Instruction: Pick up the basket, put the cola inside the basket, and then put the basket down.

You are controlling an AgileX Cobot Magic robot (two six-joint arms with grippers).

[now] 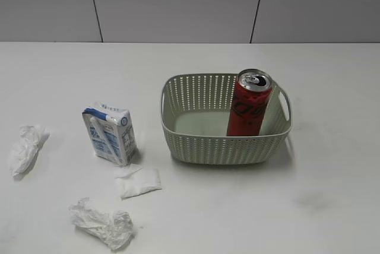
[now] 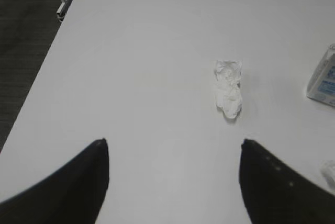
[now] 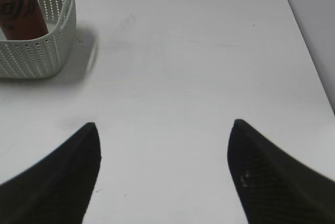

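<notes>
The pale sage-green basket stands on the white table, right of centre. The red cola can stands upright inside it, at its right end. Both show in the right wrist view at top left: the basket and the cola. My left gripper is open and empty over bare table at the left. My right gripper is open and empty over bare table, right of the basket. Neither gripper shows in the exterior view.
A blue-and-white milk carton stands left of the basket and shows at the edge of the left wrist view. Crumpled white tissues lie at far left, front and by the carton. The table's left edge is near.
</notes>
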